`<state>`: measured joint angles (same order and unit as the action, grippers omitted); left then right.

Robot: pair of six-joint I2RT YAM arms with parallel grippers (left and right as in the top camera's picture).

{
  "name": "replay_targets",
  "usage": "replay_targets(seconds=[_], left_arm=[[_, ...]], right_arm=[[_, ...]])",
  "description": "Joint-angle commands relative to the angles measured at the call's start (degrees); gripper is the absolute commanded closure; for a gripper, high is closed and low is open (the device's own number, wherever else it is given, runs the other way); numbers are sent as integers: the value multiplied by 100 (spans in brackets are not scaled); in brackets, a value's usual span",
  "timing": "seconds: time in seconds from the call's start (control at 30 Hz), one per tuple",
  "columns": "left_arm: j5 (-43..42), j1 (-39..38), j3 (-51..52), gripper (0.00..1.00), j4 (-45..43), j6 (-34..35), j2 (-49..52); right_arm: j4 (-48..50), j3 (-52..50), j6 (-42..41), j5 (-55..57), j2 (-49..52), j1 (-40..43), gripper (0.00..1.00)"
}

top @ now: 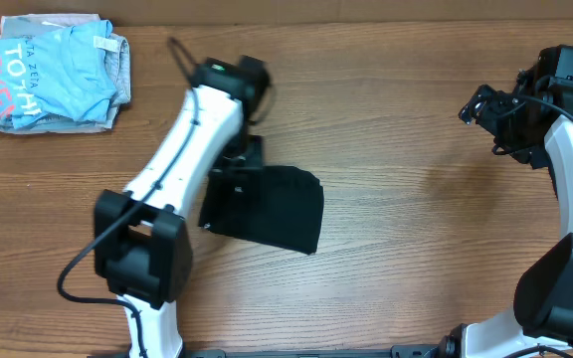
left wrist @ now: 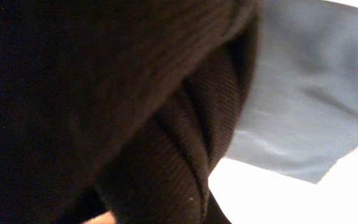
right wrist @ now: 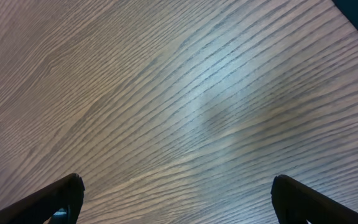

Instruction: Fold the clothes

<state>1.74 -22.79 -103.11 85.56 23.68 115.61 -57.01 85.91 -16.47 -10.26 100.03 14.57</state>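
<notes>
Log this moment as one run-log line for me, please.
task: fold clothes | left gripper: at black T-shirt, grip hidden | right gripper: open, over table | folded pile: far-left corner

Black T-shirt, folded into a compact, slightly skewed rectangle, partly lifted by the left gripper near the middle of the table.

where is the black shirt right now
In the overhead view the black shirt lies folded near the table's middle, its left edge under the left arm, well right of the pale clothes pile in the top-left corner.
</notes>
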Motion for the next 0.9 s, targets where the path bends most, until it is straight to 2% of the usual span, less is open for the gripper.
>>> replay_targets(seconds=[0.0, 0.13, 0.3, 0.4, 0.5, 0.6, 0.73, 0.77, 0.8, 0.83, 0.87], left_arm=[[-529, -463, 155, 96, -227, 81, -164], [-909, -953, 330, 95, -634, 81, -164], [-951, -1340, 734, 86, -1185, 247, -162], [-1222, -1462, 1038, 88, -1572, 251, -162], [-1558, -1541, 1346, 96, -2111, 249, -162], [-1790, -1578, 1530, 96, -2551, 44, -162], [-1980, -1593, 1563, 92, -2721, -101, -162], [-2048, -1593, 1563, 89, -2721, -101, -162], [-2127, -1591, 1563, 79, -2717, -136, -162], [-2227, -1591, 1563, 61, -2710, -240, -162], [-2334, -1591, 1563, 50, -2706, -348, -162]], right_arm=[[15, 42, 0, 20, -79, -7, 0], [15, 42, 0, 20, -79, -9, 0], [13, 42, 0, 20, -79, -7, 0], [13, 42, 0, 20, -79, -9, 0], [13, 42, 0, 20, -79, -9, 0], [15, 42, 2, 20, -79, -7, 0], [15, 42, 2, 20, -79, -7, 0], [15, 42, 0, 20, -79, -7, 0], [15, 42, 0, 20, -79, -7, 0], [15, 42, 0, 20, -79, -7, 0], [15, 42, 0, 20, -79, -7, 0]])
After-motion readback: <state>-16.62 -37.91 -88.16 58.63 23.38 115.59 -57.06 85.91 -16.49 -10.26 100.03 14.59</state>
